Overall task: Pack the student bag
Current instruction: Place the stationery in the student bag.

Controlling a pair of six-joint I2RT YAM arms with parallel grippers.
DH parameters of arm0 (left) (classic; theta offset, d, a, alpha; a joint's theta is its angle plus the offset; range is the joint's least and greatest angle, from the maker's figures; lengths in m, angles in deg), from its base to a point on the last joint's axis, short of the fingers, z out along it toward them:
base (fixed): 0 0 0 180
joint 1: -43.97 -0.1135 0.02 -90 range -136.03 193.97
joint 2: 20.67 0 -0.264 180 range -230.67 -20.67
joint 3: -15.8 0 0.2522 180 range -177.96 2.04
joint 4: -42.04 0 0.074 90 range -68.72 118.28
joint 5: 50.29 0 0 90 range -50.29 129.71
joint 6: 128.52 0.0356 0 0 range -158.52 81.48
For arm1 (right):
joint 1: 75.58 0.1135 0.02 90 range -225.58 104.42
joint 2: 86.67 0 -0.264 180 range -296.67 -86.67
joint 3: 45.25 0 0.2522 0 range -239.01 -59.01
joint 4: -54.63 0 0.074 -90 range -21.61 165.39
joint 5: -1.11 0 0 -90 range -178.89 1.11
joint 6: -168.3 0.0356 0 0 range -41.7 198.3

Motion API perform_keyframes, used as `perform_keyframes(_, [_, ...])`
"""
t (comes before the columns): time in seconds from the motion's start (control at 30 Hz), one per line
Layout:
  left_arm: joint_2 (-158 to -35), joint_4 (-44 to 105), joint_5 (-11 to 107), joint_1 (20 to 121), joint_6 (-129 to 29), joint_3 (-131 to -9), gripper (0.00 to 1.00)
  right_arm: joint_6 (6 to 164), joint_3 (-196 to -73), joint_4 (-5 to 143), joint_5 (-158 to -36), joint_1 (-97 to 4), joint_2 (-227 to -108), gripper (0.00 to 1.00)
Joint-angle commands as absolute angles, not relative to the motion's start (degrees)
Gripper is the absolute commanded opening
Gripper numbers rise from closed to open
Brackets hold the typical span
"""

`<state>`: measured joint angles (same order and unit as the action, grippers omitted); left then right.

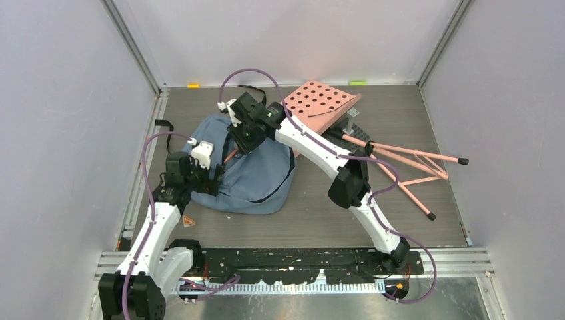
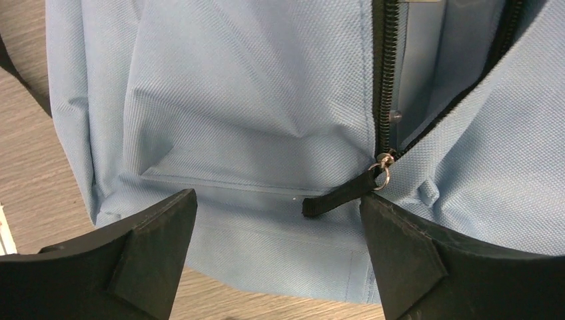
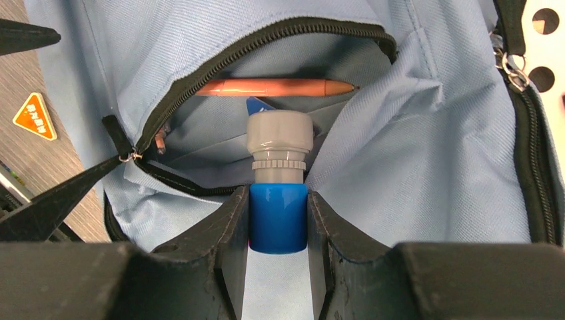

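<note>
Item: blue bottle point(image 3: 278, 225), pinched in my right gripper point(image 3: 278, 200); left gripper point(image 2: 278, 200) wide, empty. Best fed cap-first into student bag point(image 3: 426, 167), clear of zipper point(image 3: 266, 33).

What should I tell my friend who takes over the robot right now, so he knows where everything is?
Left gripper: open and empty, hovering by a black zipper pull on the student bag, not gripping it.
Right gripper: shut on a blue bottle with a grey cap, cap pointing into the bag's open pocket.
Bag: lying on the table, pocket unzipped.
Done: an orange pen already lies inside the pocket.
Left to do: push the bottle in, let go, then probably zip up.
</note>
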<state>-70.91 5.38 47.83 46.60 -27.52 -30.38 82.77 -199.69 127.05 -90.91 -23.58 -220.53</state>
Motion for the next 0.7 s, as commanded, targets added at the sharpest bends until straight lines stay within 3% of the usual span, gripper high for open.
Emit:
perform_keyframes(0.0, [-69.9, 8.48, 51.91, 46.69, -26.39, -30.4, 0.91, 81.89, -204.37, 124.75, -91.57, -23.89, -221.39, 0.05])
perform_keyframes(0.23, [-70.49, 7.84, 53.9, 46.67, -26.38, -30.92, 0.73, 83.38, -205.13, 121.34, -91.87, -23.9, -223.27, 0.2])
perform_keyframes(0.3, [-70.94, 7.85, 55.46, 46.76, -26.48, -31.15, 0.71, 83.73, -205.62, 120.8, -92.5, -23.97, -223.35, 0.28])
perform_keyframes(0.33, [-71.17, 7.88, 56.1, 46.7, -26.55, -31.25, 0.7, 83.85, -205.66, 120.25, -93.2, -23.94, -223.21, 0.37])
perform_keyframes(0.47, [-71.83, 7.68, 58.06, 46.68, -26.28, -31.29, 0.67, 84.51, -205.61, 119.04, -94.47, -24.07, -222.13, 0.51])
perform_keyframes(0.57, [-71.97, 8.24, 58.25, 46.65, -25.65, -30.68, 0.64, 84.62, -205.39, 118.82, -94.55, -24.08, -220.77, 0.56])
perform_keyframes(0.67, [-72.32, 8.9, 59.14, 46.75, -25.01, -30.12, 0.5, 84.54, -204.21, 118.48, -93.96, -24.08, -218.72, 0.58])
